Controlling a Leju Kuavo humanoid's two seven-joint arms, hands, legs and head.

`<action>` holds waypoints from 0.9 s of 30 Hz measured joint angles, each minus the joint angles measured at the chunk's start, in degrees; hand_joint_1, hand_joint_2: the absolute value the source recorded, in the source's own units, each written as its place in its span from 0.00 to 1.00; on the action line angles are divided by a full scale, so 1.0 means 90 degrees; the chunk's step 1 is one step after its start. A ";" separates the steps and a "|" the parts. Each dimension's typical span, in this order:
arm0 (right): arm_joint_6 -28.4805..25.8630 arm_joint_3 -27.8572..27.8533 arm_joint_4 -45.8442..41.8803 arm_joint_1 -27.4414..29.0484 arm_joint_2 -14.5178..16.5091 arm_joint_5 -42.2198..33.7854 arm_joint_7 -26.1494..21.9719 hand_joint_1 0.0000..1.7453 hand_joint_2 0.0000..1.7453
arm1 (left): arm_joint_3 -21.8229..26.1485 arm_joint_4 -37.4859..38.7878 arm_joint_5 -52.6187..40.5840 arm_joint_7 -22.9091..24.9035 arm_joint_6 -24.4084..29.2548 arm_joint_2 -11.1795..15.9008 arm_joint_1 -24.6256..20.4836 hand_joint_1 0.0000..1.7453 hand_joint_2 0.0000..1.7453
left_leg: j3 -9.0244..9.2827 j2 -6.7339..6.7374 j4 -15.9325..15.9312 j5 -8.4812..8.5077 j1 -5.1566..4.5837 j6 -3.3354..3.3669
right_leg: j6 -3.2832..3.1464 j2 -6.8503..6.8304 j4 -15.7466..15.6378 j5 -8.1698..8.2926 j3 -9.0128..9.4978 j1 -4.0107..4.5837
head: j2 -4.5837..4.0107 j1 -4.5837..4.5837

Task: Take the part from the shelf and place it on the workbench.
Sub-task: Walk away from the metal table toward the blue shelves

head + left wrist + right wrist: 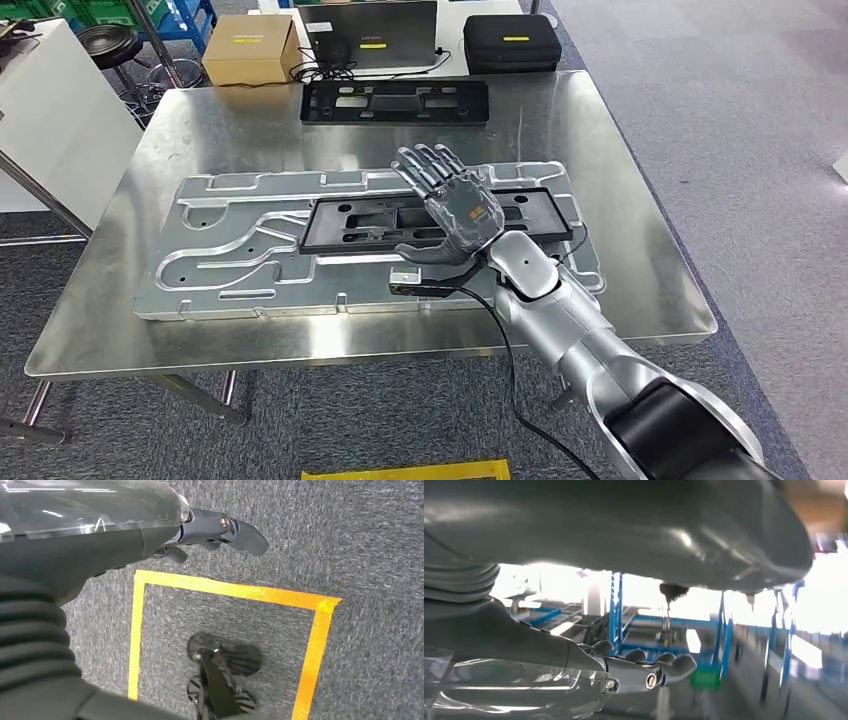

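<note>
Hovering above the steel desk [620, 180], the right robot hand [455, 205] has its fingers spread wide and holds nothing; it hangs over the right half of a long black part [350, 225]. That part lies flat on a large grey metal plate [220, 250] that covers most of the desk's middle. The part's right end reaches close to the plate's right edge. A second black part [395, 100] of the same kind lies near the far edge of the desk, well apart from the plate. Bare steel runs along the desk's left, right and near edges. Beyond the far edge stand a cardboard box [250, 48], a laptop [375, 35] and a black case [512, 42].

The left robot hand [200, 532] hangs over grey carpet [360, 540] marked with yellow tape [235, 590], fingers loosely apart and holding nothing.
</note>
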 joint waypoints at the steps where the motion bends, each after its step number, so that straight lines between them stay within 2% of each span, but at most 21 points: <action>1: -0.0073 -0.0168 -0.0542 0.0299 -0.0103 -0.0367 -0.0169 0.00 0.00 | 0.0011 0.0000 0.0042 0.0022 -0.0007 -0.0001 0.0000 0.00 0.00 | 0.0168 -0.0005 -0.0330 0.0105 -0.0014 0.0035 | 0.0024 -0.0007 0.0006 -0.0017 0.0010 0.0012 | 0.0000 0.0000; 2: -0.0140 -0.0382 -0.1108 0.0648 -0.0210 -0.0751 -0.0333 0.00 0.00 | 0.0032 0.0000 0.0098 0.0044 -0.0017 -0.0006 0.0006 0.00 0.00 | 0.0260 -0.0014 -0.0502 0.0132 -0.0032 0.0064 | 0.0055 -0.0015 0.0007 -0.0030 0.0018 0.0019 | 0.0000 0.0000; 5: -0.0241 -0.1244 -0.2703 0.1843 -0.0522 -0.1757 -0.0812 0.00 0.00 | 0.0127 0.0000 0.0250 0.0075 -0.0045 -0.0053 0.0055 0.00 0.00 | 0.0319 -0.0041 -0.0588 0.0128 -0.0035 0.0157 | 0.0171 -0.0038 -0.0002 -0.0067 0.0067 0.0011 | 0.0001 0.0000; 6: -0.0249 -0.1584 -0.3100 0.2219 -0.0622 -0.2016 -0.0968 0.00 0.00 | 0.0154 0.0000 0.0287 0.0070 -0.0060 -0.0077 0.0072 0.00 0.00 | 0.0342 -0.0045 -0.0620 0.0139 -0.0021 0.0199 | 0.0214 -0.0033 0.0067 -0.0135 0.0054 0.0005 | 0.0001 0.0000; 8: -0.0254 -0.2362 -0.3681 0.2926 -0.0831 -0.2439 -0.1250 0.00 0.00 | 0.0211 0.0000 0.0340 0.0039 -0.0092 -0.0127 0.0099 0.00 0.00 | 0.0369 -0.0046 -0.0665 0.0154 0.0000 0.0268 | 0.0292 -0.0015 0.0579 -0.0463 -0.0176 -0.0022 | 0.0001 0.0000; 10: -0.0253 -0.3187 -0.3978 0.3594 -0.1011 -0.2720 -0.1451 0.00 0.00 | 0.0260 0.0000 0.0364 -0.0012 -0.0114 -0.0164 0.0136 0.00 0.00 | 0.0364 -0.0046 -0.0665 0.0146 -0.0004 0.0302 | 0.0350 -0.0012 0.1409 -0.0850 -0.0603 -0.0050 | 0.0000 0.0000; 11: -0.0247 -0.3609 -0.4051 0.3922 -0.1080 -0.2816 -0.1547 0.00 0.00 | 0.0270 0.0000 0.0379 -0.0037 -0.0121 -0.0182 0.0159 0.00 0.00 | 0.0362 -0.0046 -0.0663 0.0141 -0.0005 0.0307 | 0.0374 -0.0013 0.1673 -0.0920 -0.0748 -0.0068 | 0.0000 0.0000; 12: -0.0233 -0.4041 -0.4097 0.4242 -0.1141 -0.2905 -0.1653 0.00 0.00 | 0.0273 0.0000 0.0393 -0.0058 -0.0131 -0.0196 0.0183 0.00 0.00 | 0.0361 -0.0046 -0.0660 0.0134 -0.0006 0.0310 | 0.0391 -0.0015 0.1699 -0.0862 -0.0772 -0.0087 | 0.0000 0.0000; 13: -0.0197 -0.4486 -0.4124 0.4532 -0.1194 -0.2985 -0.1776 0.00 0.00 | 0.0273 0.0000 0.0406 -0.0073 -0.0141 -0.0209 0.0203 0.00 0.00 | 0.0364 -0.0047 -0.0652 0.0129 -0.0006 0.0308 | 0.0401 -0.0020 0.1454 -0.0690 -0.0654 -0.0105 | 0.0000 0.0000; 15: -0.0029 -0.5391 -0.4137 0.4970 -0.1276 -0.3071 -0.2025 0.00 0.00 | 0.0273 0.0000 0.0416 -0.0090 -0.0175 -0.0233 0.0229 0.00 0.00 | 0.0369 -0.0048 -0.0624 0.0115 -0.0008 0.0287 | 0.0395 -0.0040 0.0535 -0.0272 -0.0177 -0.0126 | 0.0000 0.0000; 16: 0.0107 -0.5852 -0.4129 0.5127 -0.1297 -0.3081 -0.2134 0.00 0.00 | 0.0275 0.0000 0.0417 -0.0098 -0.0194 -0.0240 0.0235 0.00 0.00 | 0.0371 -0.0047 -0.0604 0.0106 -0.0017 0.0264 | 0.0376 -0.0046 0.0173 -0.0136 0.0005 -0.0117 | 0.0000 0.0001; 17: 0.0244 -0.6284 -0.4117 0.5251 -0.1307 -0.3063 -0.2219 0.00 0.00 | 0.0279 0.0000 0.0418 -0.0109 -0.0211 -0.0243 0.0239 0.00 0.00 | 0.0371 -0.0046 -0.0594 0.0098 -0.0026 0.0236 | 0.0352 -0.0045 -0.0021 -0.0071 0.0104 -0.0103 | 0.0000 0.0001; 19: 0.0482 -0.7098 -0.4061 0.5464 -0.1297 -0.2890 -0.2308 0.00 0.00 | 0.0292 0.0000 0.0418 -0.0135 -0.0231 -0.0249 0.0243 0.00 0.00 | 0.0377 -0.0043 -0.0598 0.0096 -0.0045 0.0169 | 0.0292 -0.0030 -0.0053 -0.0041 0.0110 -0.0075 | 0.0000 0.0001; 21: 0.0633 -0.7731 -0.3945 0.5597 -0.1242 -0.2513 -0.2338 0.00 0.00 | 0.0307 0.0000 0.0418 -0.0154 -0.0237 -0.0261 0.0249 0.00 0.00 | 0.0363 -0.0030 -0.0536 0.0011 -0.0049 0.0109 | 0.0201 -0.0037 -0.0079 0.0000 0.0097 -0.0110 | 0.0000 0.0000; 22: 0.0678 -0.7985 -0.3856 0.5629 -0.1188 -0.2291 -0.2362 0.00 0.00 | 0.0311 0.0000 0.0418 -0.0162 -0.0237 -0.0271 0.0252 0.00 0.00 | 0.0306 -0.0023 -0.0372 -0.0151 -0.0049 0.0087 | 0.0152 -0.0043 -0.0103 0.0032 0.0080 -0.0127 | 0.0000 -0.0001; 23: 0.0707 -0.8218 -0.3740 0.5646 -0.1115 -0.2071 -0.2397 0.00 0.00 | 0.0315 0.0000 0.0417 -0.0171 -0.0237 -0.0279 0.0252 0.00 0.00 | 0.0206 -0.0015 -0.0082 -0.0392 -0.0047 0.0072 | 0.0109 -0.0049 -0.0121 0.0068 0.0050 -0.0140 | 0.0000 -0.0001; 25: 0.0715 -0.8627 -0.3456 0.5659 -0.0950 -0.1716 -0.2468 0.00 0.00 | 0.0321 0.0000 0.0415 -0.0183 -0.0236 -0.0295 0.0251 0.00 0.00 | -0.0068 -0.0010 0.0728 -0.0937 -0.0045 0.0053 | 0.0072 -0.0053 -0.0118 0.0134 -0.0047 -0.0124 | 0.0000 -0.0002; 26: 0.0712 -0.8769 -0.3333 0.5662 -0.0886 -0.1603 -0.2493 0.00 0.00 | 0.0324 0.0000 0.0412 -0.0186 -0.0236 -0.0299 0.0251 0.00 0.00 | -0.0164 -0.0010 0.1044 -0.1109 -0.0045 0.0046 | 0.0069 -0.0055 -0.0114 0.0164 -0.0091 -0.0117 | 0.0000 -0.0002; 27: 0.0709 -0.8862 -0.3248 0.5662 -0.0846 -0.1532 -0.2505 0.00 0.00 | 0.0325 0.0000 0.0410 -0.0186 -0.0236 -0.0303 0.0253 0.00 0.00 | -0.0216 -0.0010 0.1238 -0.1203 -0.0045 0.0042 | 0.0070 -0.0056 -0.0111 0.0185 -0.0123 -0.0113 | 0.0000 -0.0002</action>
